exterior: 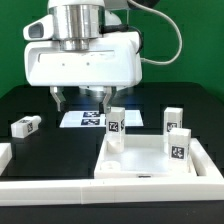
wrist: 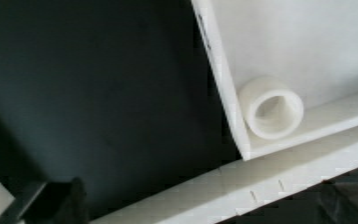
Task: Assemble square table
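The square table top, a white tray with a raised rim, lies at the exterior view's right. Three white tagged legs stand upright on it: one at its far left corner, two on its right side. A fourth leg lies loose on the black table at the left. My gripper hangs open and empty high near the top's front left corner. The wrist view shows the top with an empty round socket. A long white edge crosses between my dark fingertips.
The marker board lies flat behind the gripper. A long low white border wall runs along the front, with a piece at the left edge. A green wall stands behind.
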Tool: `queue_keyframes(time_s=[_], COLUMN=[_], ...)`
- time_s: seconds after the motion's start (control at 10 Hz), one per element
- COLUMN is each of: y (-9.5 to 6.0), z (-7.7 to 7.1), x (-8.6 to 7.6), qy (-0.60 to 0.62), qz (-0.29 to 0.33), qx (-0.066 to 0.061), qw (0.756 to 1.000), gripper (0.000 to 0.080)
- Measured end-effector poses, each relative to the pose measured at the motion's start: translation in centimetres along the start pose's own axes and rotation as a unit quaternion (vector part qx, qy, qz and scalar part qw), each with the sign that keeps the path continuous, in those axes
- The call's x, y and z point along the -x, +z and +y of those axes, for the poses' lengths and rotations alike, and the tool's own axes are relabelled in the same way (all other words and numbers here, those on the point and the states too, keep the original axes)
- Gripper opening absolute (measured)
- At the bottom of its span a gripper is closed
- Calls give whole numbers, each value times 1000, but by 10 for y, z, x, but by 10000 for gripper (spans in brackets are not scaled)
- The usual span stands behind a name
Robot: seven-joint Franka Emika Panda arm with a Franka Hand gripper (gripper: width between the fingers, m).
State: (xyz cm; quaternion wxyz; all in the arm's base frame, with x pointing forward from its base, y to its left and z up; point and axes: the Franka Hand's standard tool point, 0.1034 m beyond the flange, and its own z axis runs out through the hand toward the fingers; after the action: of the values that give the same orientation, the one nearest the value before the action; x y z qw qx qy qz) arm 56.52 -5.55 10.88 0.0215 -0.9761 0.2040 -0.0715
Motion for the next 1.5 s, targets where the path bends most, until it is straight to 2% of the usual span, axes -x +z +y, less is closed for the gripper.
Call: queue_keyframes(time_s=[0.1,0.3,0.4,0.9,1.0,1.1,1.2,1.4,1.5], y=[7,16,16,18,23,26,25,30,33], z=[25,81,102,101,107,126,151,187,199], x=[6,21,20,22,26,32,37,51,56], qy=[-20,-21,-26,-21,-26,-34,-25,-2,7], qz=[-10,-27,-21,-24,-31,-43,-58,-88,-97], qx=[1,19,22,23,26,29,33,40,42], qw=[1000,999,999,999,999,998,997,995,994], gripper=[649,649,649,649,649,649,649,649,649])
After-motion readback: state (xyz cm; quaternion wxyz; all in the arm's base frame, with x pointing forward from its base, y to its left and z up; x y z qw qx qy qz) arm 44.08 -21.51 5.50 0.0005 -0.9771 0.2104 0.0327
